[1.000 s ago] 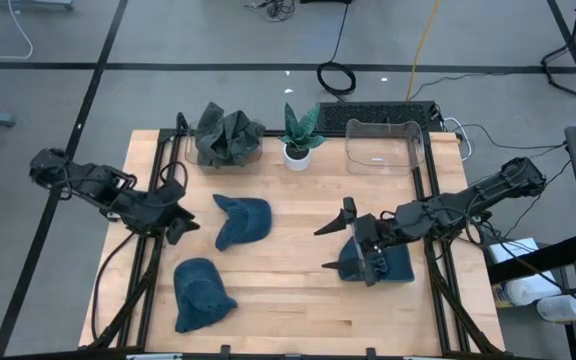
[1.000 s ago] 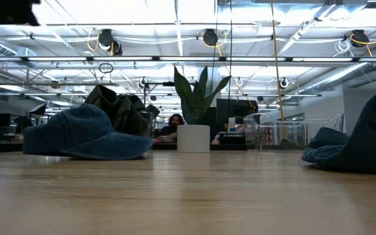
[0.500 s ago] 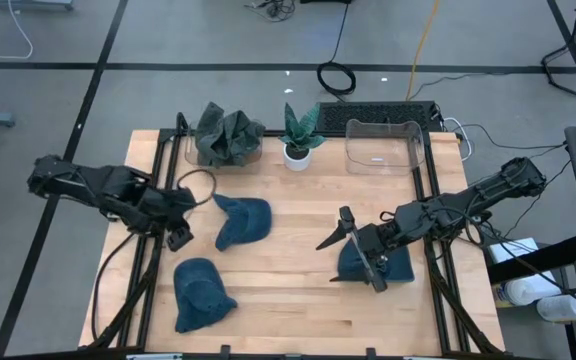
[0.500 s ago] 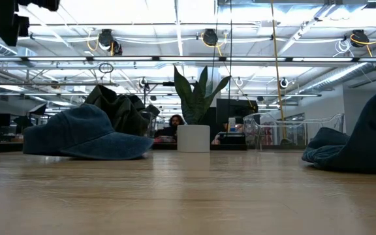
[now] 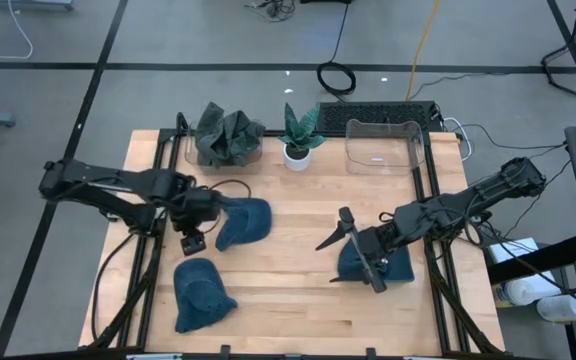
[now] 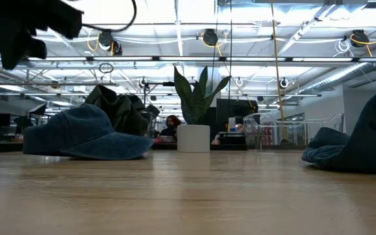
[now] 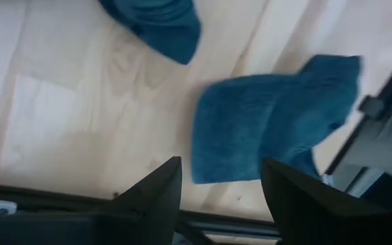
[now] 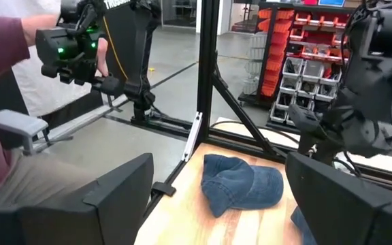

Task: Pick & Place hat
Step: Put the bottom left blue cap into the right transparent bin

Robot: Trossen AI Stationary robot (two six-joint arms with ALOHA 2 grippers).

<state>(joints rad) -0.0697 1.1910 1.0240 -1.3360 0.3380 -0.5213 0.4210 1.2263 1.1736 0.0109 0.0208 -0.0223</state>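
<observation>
Hovering above the tabletop (image 5: 288,290), the left pincer (image 5: 194,222) is seen spread and empty, a blue hat (image 5: 240,221) just beside it, another hat (image 5: 201,294) nearer the front edge. The right pincer (image 5: 353,252), likewise spread, is held high above a third hat (image 5: 396,266). A potted plant (image 5: 298,135), crumpled dark cloth (image 5: 227,137) and clear bin (image 5: 383,146) are lined up well beyond.

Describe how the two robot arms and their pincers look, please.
Both arms are dark, slim and jointed, with black cables along them; one cable loops above the left pincer. Each pincer ends in two flat, black, tapered fingers. The right pincer looks the same. No markings are readable.
</observation>
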